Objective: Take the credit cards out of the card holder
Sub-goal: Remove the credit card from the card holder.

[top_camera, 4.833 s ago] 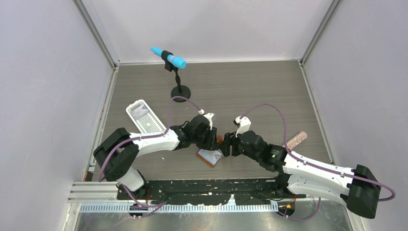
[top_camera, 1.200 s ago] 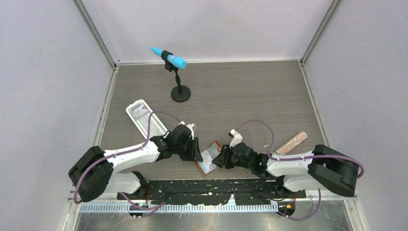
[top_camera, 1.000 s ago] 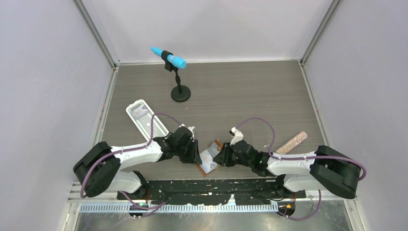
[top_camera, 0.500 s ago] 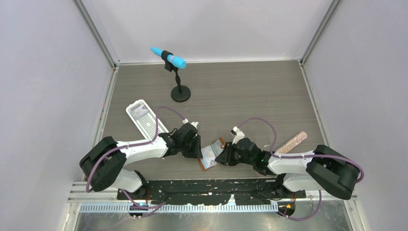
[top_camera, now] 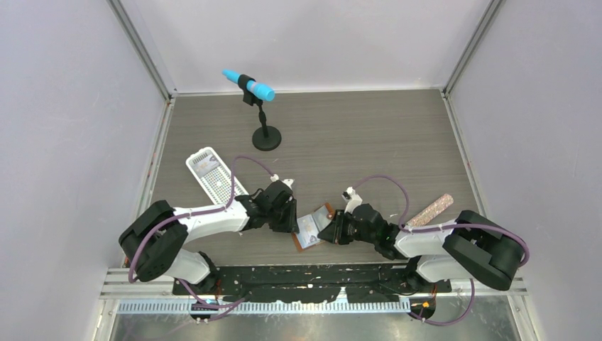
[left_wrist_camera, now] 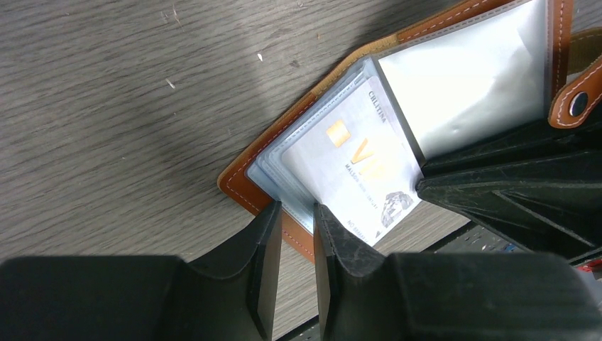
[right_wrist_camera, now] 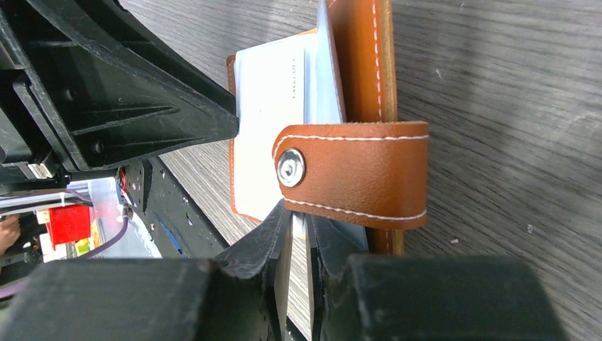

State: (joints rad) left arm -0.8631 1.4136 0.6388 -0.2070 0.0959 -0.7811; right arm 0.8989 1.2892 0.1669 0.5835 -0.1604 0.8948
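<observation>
Tan leather marks your target: the card holder [top_camera: 313, 229] lies open on the table [top_camera: 369, 142] near the front edge, between the two grippers. From above you get little more than a brown rim and a pale patch, because both wrists crowd over it.

Your left gripper [left_wrist_camera: 297, 213] has its fingers [left_wrist_camera: 264, 256] set close on the holder's near corner. Both fingers reach over the stitched leather rim to the edge of the sleeves, with the rim not clamped between them. Just past them a credit card [left_wrist_camera: 355, 167] sits in the front pocket, showing a gold chip and orange lettering. Its right-hand corner is reached by the black fingertip of the other gripper. Layers under it show only as thin edges, too fine to count. A clear sleeve [left_wrist_camera: 461, 78] fills the other half, and glare hides what it holds.

Your right gripper [right_wrist_camera: 299, 213] faces the holder from the opposite side. Its fingers [right_wrist_camera: 278, 238] stand nearly together with a thin pale sheet in the slit. The snap tab [right_wrist_camera: 355, 170] lies across the tips, so you cannot tell whether that sheet is a card or a sleeve, nor whether it is truly pinched.

Well to the left, a white tray [top_camera: 213, 174] holds something pale at its far end, too small to make out.
</observation>
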